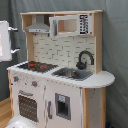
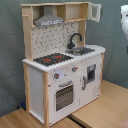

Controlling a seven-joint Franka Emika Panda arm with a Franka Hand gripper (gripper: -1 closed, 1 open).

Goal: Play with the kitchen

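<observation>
The kitchen [image 1: 60,75] stood in both exterior views, a white and light-wood toy unit [image 2: 62,65] set on a wooden floor [image 2: 100,107] before a grey-green curtain [image 2: 12,60].

In the first exterior view its base ran off the bottom edge, and a pale rounded shape [image 1: 20,122] at the lower left corner was too cut off to name. At the first exterior view's left edge a white part of the robot arm [image 1: 5,40] showed only as a slab with two pale stubs. At the second exterior view's upper right edge another white piece of the arm [image 2: 124,17] was likewise cropped. Both stood apart from the kitchen, touching nothing visible.

The stubs in the first exterior view were the gripper's two fingers, spread wide apart with nothing between them.

On the counter, the black stovetop [image 1: 34,65] with red burners lay beside the sink [image 1: 72,74], with the black faucet [image 1: 84,59] curving over it. The grey hood [image 1: 39,26] hung above the stovetop. Below were two knobs [image 2: 56,76] and the oven door [image 2: 64,95].
</observation>
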